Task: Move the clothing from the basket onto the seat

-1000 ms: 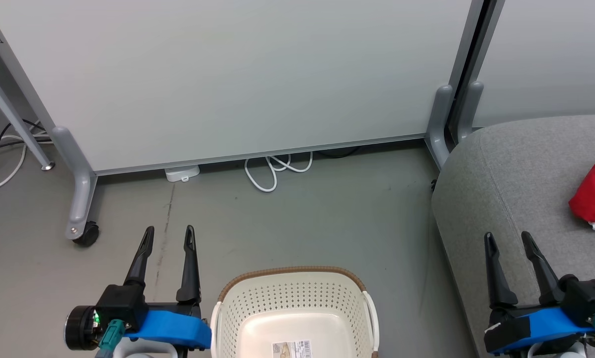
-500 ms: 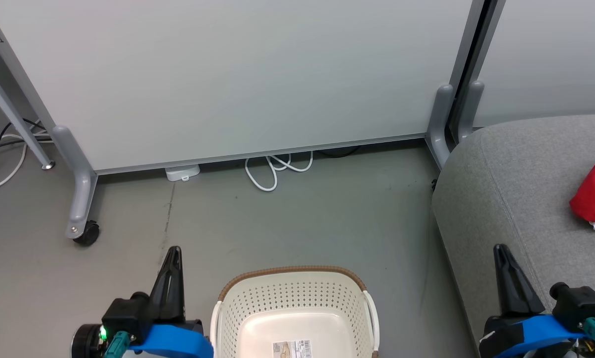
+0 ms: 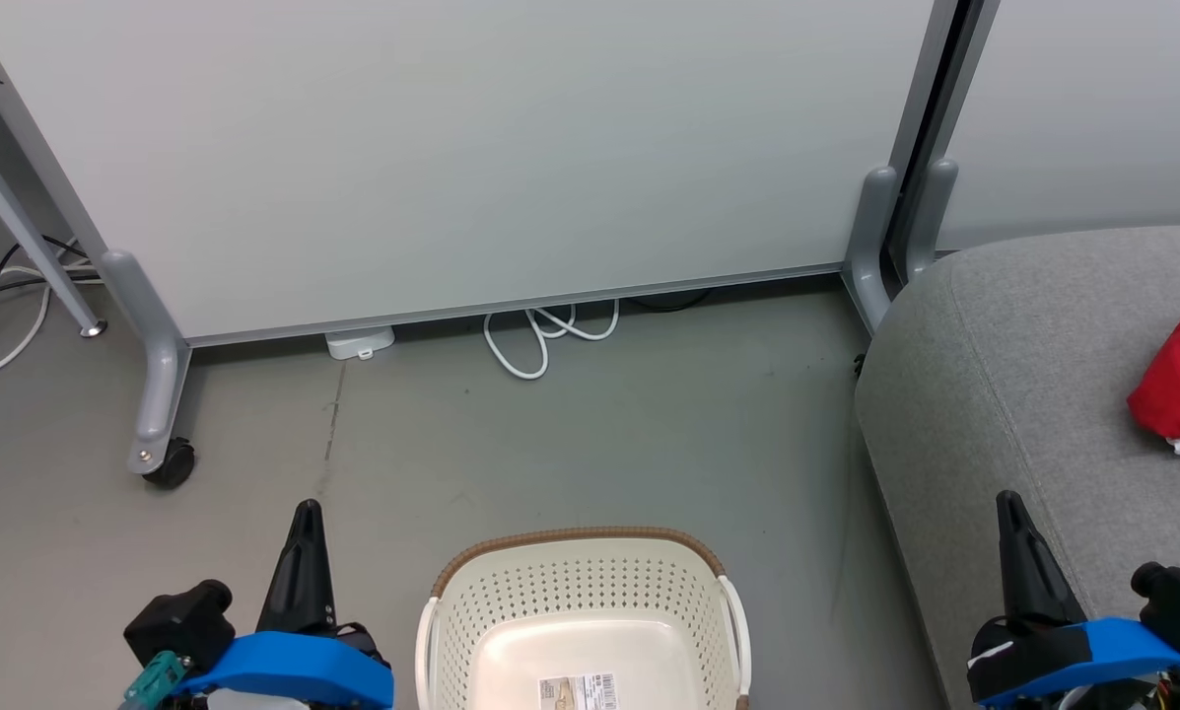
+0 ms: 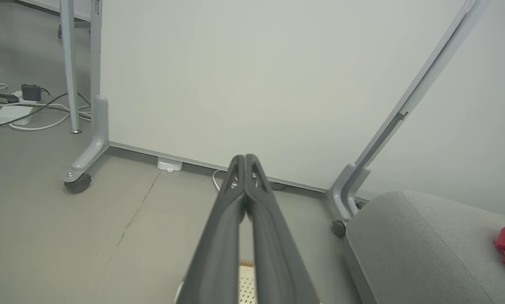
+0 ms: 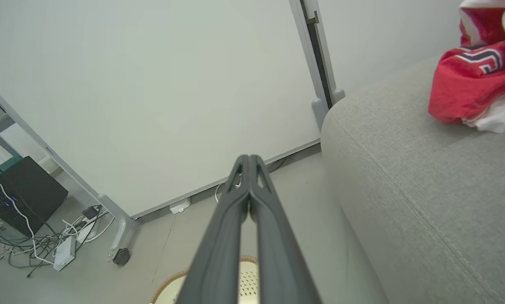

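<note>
Head view: the red jersey (image 3: 1176,380) lies bunched on the grey sofa seat (image 3: 1023,375), well apart from the laundry basket (image 3: 580,582), whose visible floor carries just a paper label (image 3: 578,692). The left gripper (image 3: 306,511) and right gripper (image 3: 1006,501) sit low either side of the basket, each with its 2 fingers pressed together on nothing. They are probably parked because the transfer looks finished.

1. The grey floor (image 3: 590,434) carries the cream basket (image 3: 580,582), standing near the seat's left edge.
2. A looped white cable (image 3: 540,340) and a small white box (image 3: 360,343) lie along the floor's far edge.
3. The grey seat (image 3: 1023,375) carries bunched red clothing (image 3: 1176,380) on its surface.
</note>
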{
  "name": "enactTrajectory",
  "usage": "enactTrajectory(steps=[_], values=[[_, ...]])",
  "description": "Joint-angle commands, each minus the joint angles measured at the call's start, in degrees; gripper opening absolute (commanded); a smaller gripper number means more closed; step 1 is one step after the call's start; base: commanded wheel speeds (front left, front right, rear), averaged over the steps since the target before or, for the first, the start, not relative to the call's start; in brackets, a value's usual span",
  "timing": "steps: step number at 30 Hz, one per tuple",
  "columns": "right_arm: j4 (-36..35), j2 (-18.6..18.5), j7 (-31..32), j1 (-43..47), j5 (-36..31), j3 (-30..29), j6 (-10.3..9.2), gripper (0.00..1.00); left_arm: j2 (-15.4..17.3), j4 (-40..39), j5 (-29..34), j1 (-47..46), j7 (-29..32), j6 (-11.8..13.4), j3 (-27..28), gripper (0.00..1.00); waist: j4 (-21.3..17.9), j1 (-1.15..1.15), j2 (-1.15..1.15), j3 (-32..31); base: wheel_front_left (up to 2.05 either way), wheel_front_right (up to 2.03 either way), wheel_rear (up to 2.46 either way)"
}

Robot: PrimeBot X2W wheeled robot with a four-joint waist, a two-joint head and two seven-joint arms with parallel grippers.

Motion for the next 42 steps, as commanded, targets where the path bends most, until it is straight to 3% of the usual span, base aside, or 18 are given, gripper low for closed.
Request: enactTrajectory(steps=[1, 42], values=[[-1.06, 0.00, 0.54, -1.34, 3.03, -0.25, 0.01, 0.00, -0.01, -0.91, -2.90, -1.93, 0.63, -0.23, 0.68, 0.00, -0.03, 0.00, 0.00, 0.01, 0.00, 0.00, 0.00], [-1.71, 0.48, 8.93, -2.88, 35.10, -1.19, 0.02, 0.00, -0.03, -1.16, -35.28, -3.68, 9.02, -1.92, 5.94, 0.00, -0.69, 0.00, 0.00, 0.17, 0.00, 0.00, 0.00]])
